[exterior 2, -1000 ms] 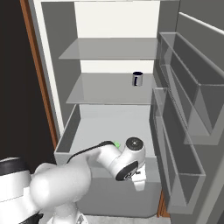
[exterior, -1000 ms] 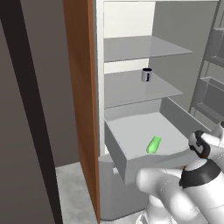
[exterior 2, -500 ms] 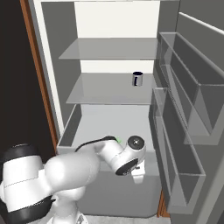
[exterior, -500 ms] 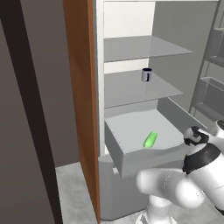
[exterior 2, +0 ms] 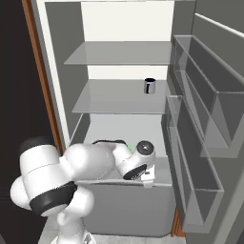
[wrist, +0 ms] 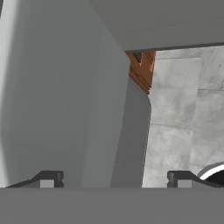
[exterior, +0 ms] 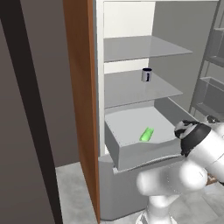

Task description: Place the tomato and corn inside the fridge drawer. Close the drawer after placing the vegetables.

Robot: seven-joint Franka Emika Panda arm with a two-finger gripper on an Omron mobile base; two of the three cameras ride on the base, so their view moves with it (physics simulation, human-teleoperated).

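Observation:
The fridge drawer (exterior: 142, 154) stands pulled out under the lowest shelf; its left wall (exterior 2: 79, 129) shows in the right base view. The corn (exterior: 146, 134), a small green oblong, lies on the drawer floor, and a sliver of corn (exterior 2: 127, 144) shows behind my arm. My gripper (exterior 2: 147, 181) hangs just in front of the drawer's front edge, toward its right end, pointing down. In the hand view the gripper (wrist: 114, 180) is open, its fingertips (wrist: 49, 180) wide apart with nothing between them, over grey panel and floor. The tomato is out of view.
A small dark cup (exterior: 146, 75) stands on the lowest shelf (exterior 2: 109, 100). The open door's clear bins (exterior 2: 200, 138) run along the right. A brown cabinet side (exterior: 81, 100) borders the fridge on the left. Grey tiled floor (wrist: 175, 118) lies below.
My arm's elbow has risen and swung left while the hand stayed at the drawer's front right. The corn has shifted a little toward the back of the fridge as the drawer slid in.

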